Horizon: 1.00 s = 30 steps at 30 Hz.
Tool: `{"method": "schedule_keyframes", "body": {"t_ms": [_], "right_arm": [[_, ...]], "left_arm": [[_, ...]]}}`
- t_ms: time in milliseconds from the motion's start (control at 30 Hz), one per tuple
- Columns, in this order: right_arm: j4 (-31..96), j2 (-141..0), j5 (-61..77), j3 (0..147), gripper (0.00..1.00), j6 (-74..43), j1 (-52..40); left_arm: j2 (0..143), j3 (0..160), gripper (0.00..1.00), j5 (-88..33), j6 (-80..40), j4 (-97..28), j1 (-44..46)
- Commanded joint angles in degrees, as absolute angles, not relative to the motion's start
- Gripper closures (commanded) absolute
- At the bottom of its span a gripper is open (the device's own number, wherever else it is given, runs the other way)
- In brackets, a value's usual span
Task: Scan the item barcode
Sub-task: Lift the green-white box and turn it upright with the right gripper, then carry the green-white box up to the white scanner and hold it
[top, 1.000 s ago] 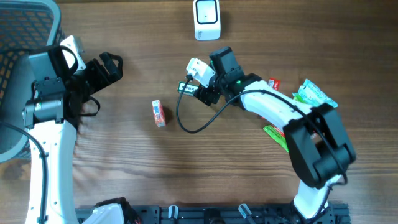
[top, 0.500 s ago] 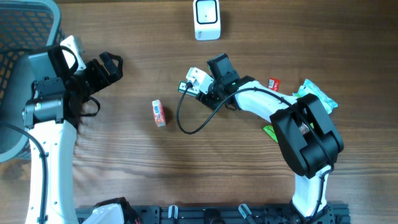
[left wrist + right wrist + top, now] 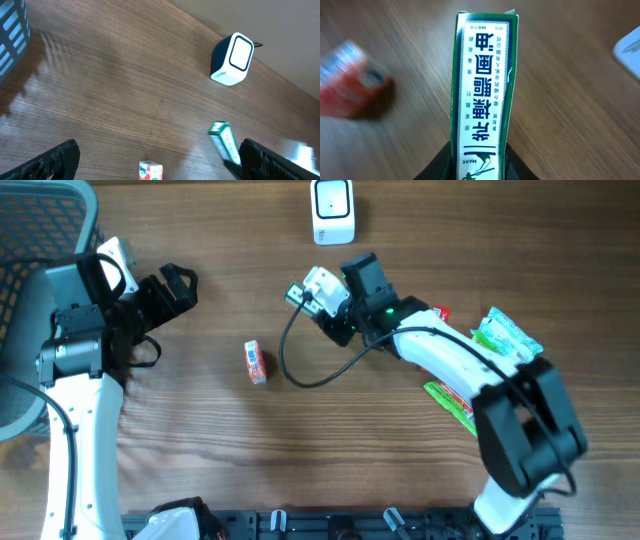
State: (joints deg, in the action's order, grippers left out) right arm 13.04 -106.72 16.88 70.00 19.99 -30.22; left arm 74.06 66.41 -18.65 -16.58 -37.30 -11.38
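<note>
Green and white, the carton stands between the dark fingers of my right gripper, which press on both of its long sides. I read that as a firm grasp. In the overhead view the carton sits at the front of that arm, over the middle of the wooden table, short of the white scanner near the far edge and not touching it. My left gripper hangs with its jaws spread wide and nothing in them, off to the side near the basket. A small red box lies alone on the table between the arms.

As I judge it, the pick-up is done and the scan is not. The face I see carries only printed characters, and I cannot find the barcode in any view. What is left is to carry the carton to the scanner and turn the coded side toward its window.
</note>
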Motion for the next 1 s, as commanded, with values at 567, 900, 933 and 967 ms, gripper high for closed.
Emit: {"method": "schedule_keyframes", "body": {"t_ms": [567,900,933,967], "right_arm": [[39.64,-99.48,34.06,100.62,0.82,-12.43,-26.28],[5.15,-118.30,53.78,100.62,0.81,-32.86,-18.85],[-2.61,-121.91,55.57,100.62,0.82,-37.67,-18.59],[-6.76,-123.81,56.23,100.62,0.82,-40.77,-18.37]], "left_arm": [[74.26,67.20,0.00,-18.35,-15.62,-37.12,-11.64],[74.26,67.20,0.00,-18.35,-15.62,-37.12,-11.64],[74.26,67.20,0.00,-18.35,-15.62,-37.12,-11.64],[74.26,67.20,0.00,-18.35,-15.59,-37.12,-11.64]]}}
